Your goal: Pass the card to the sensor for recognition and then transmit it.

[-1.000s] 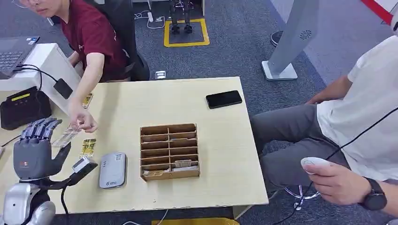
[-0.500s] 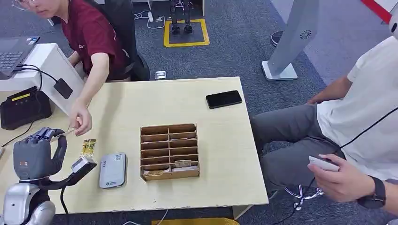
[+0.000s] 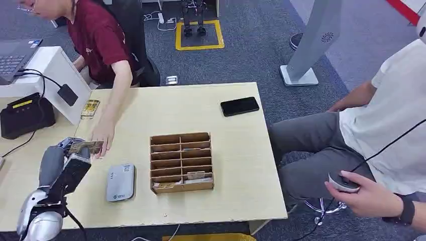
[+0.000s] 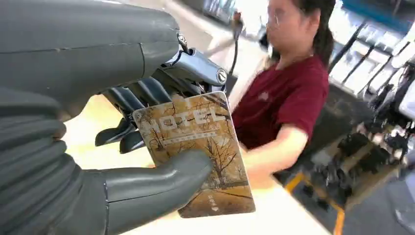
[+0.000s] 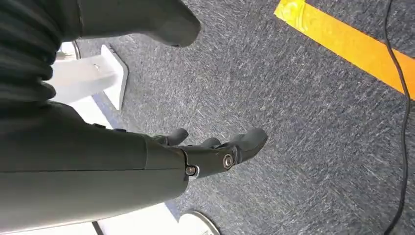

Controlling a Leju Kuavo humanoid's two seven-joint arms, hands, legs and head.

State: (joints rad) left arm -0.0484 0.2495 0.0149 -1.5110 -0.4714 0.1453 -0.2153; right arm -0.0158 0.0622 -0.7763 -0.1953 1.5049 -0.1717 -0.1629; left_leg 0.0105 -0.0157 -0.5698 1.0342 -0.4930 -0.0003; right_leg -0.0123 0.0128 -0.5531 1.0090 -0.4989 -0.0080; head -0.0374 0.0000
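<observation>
My left hand (image 3: 64, 159) is raised over the table's left part and pinches a brown hotel card (image 3: 85, 147). The left wrist view shows the card (image 4: 205, 142) clamped between the thumb (image 4: 161, 176) and the dark fingers behind it. A grey card reader (image 3: 120, 182) lies flat on the table to the right of that hand. A person's hand (image 3: 103, 140) rests on the table right beside the held card. My right hand (image 5: 215, 152) hangs over the carpet floor, fingers apart and holding nothing.
A wooden slotted card box (image 3: 181, 161) stands mid-table, right of the reader. A black phone (image 3: 239, 106) lies at the far right. Another card (image 3: 91, 108) lies by a white stand. A black terminal (image 3: 25, 116) sits far left. A seated person holds a controller at right.
My left hand went from spread open to closed on the card the person handed over, and turned sideways. The person's hand has moved right, next to the card.
</observation>
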